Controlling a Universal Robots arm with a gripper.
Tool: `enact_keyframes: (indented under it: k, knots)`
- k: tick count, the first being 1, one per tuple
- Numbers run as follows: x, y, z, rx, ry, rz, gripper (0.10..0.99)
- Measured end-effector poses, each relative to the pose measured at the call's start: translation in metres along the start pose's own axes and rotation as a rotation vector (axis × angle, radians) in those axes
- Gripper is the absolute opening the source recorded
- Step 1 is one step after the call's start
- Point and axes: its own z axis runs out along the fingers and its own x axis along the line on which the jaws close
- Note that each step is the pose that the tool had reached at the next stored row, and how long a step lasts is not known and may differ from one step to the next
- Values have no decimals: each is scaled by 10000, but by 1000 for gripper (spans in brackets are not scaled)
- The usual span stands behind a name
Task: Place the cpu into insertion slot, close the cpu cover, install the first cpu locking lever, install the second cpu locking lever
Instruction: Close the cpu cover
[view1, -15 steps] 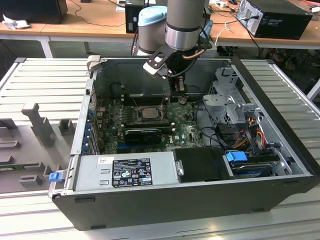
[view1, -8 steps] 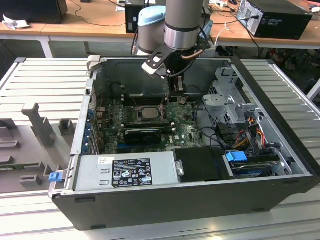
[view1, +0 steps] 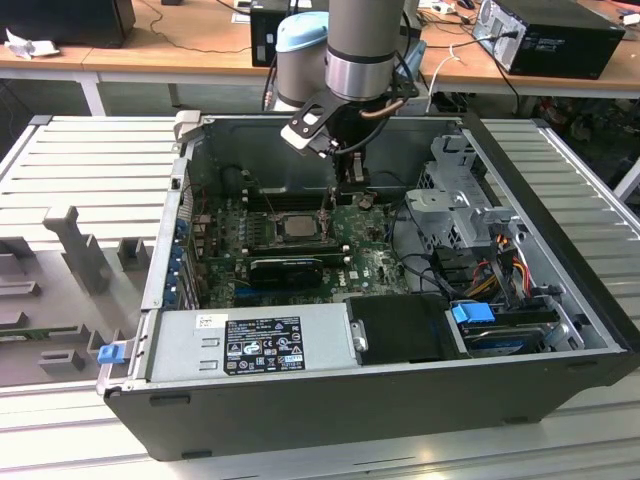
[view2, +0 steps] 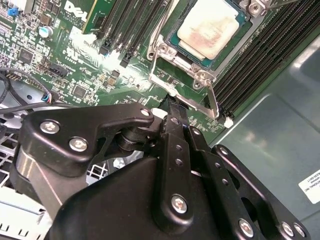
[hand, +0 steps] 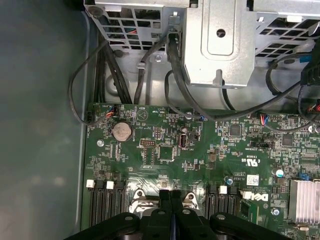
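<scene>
Silver-topped cpu (view2: 207, 30) seated in insertion slot (view2: 199, 76), gripper (view2: 172, 102) fingers pressed together, tips just beside the slot's corner and a silver lever (view2: 213, 102), low over green board (view2: 90, 75).

I see a ribbed grey metal worktable (view1: 90, 160) | grey moulded fixtures (view1: 85, 250) at its edge on the exterior view's left | wooden desks (view1: 200, 50) behind, white legs (view1: 92, 95) | black desktop case (view1: 555, 35) on the far desk | even light

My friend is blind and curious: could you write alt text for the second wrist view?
A black gripper, closed, is at the edge of the insertion slot, where the cpu lies framed by the silver cpu cover. Green circuit board and long black memory slots surround it.
</scene>
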Motion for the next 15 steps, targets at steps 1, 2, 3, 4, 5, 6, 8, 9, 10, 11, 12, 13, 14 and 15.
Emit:
enact_keyframes:
  k: [1, 2, 3, 4, 5, 6, 8, 9, 10, 11, 12, 13, 14, 15]
  knots:
    - [0, -3, 0, 0, 0, 0, 106]
    - [1, -9, 0, 0, 1, 0, 106]
    - [1, -12, 0, 0, 1, 0, 106]
    - [1, -16, 0, 0, 0, 0, 106]
    - [1, -19, -1, 0, 0, 0, 106]
    - [1, -26, -1, 0, 0, 0, 106]
    - [2, -32, -1, 0, 0, 0, 106]
    - [2, -35, -1, 0, 0, 0, 106]
    - [2, -37, -1, 0, 0, 0, 106]
    - [2, -41, -1, 0, 0, 0, 106]
    - [2, -43, -1, 0, 0, 0, 106]
    - [2, -46, -1, 0, 0, 0, 106]
    - [2, -48, -1, 0, 0, -1, 106]
    - [3, -52, -1, 0, 0, 0, 106]
